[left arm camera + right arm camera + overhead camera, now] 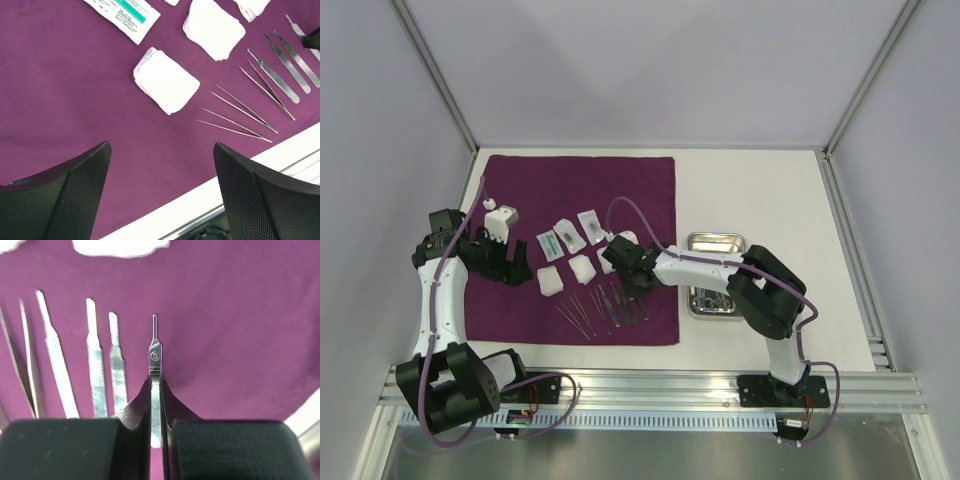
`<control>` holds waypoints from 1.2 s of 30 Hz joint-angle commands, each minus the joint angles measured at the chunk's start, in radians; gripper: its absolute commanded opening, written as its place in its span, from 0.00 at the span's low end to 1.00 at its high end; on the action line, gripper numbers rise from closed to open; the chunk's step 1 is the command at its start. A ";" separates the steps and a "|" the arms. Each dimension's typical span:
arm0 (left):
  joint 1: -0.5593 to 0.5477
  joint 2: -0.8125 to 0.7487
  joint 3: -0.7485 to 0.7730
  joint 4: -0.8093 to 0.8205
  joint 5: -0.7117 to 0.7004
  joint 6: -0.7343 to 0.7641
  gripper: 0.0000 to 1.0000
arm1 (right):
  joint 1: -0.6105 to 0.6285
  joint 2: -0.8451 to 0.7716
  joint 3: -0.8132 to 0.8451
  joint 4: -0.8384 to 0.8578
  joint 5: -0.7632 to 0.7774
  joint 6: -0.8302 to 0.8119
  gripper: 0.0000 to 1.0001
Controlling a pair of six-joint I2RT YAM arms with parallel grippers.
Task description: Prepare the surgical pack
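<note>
White desk (770, 190) carries large deep-purple cloth (580, 190), spread flat; soft, likely rucks if dragged. Small rectangular shiny steel tray (717, 237) on bare desk just right of cloth. Left end effector (161, 146): fingers wide apart, empty, above cloth near white gauze squares (166, 80). Right end effector (156, 387): clamped on flat steel scalpel handle marked 3 (155, 360), rightmost of instrument row. Handle probably light, stiff, slippery; grip flat faces mid-length, not thin tip. Lifted or not: cannot tell.
</note>
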 commanded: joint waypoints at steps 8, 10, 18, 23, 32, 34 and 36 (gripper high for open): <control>0.007 -0.009 0.012 0.016 -0.005 0.007 0.91 | -0.031 -0.148 -0.103 0.049 0.016 0.015 0.01; 0.007 -0.008 0.012 0.017 -0.008 0.007 0.92 | -0.038 -0.166 -0.112 0.050 0.019 0.017 0.00; 0.007 -0.005 0.014 0.020 -0.016 0.010 0.92 | -0.049 -0.124 -0.083 0.040 -0.061 -0.015 0.05; 0.007 -0.005 0.011 0.017 -0.017 0.011 0.92 | -0.032 -0.059 -0.037 -0.020 -0.066 -0.035 0.27; 0.007 0.002 0.007 0.022 -0.013 0.010 0.92 | -0.003 0.040 0.023 -0.089 -0.061 -0.063 0.31; 0.007 0.003 0.007 0.022 -0.014 0.008 0.92 | 0.000 0.071 0.033 -0.103 -0.058 -0.063 0.30; 0.007 0.002 0.007 0.024 -0.016 0.008 0.92 | -0.001 0.085 0.029 -0.105 -0.052 -0.052 0.25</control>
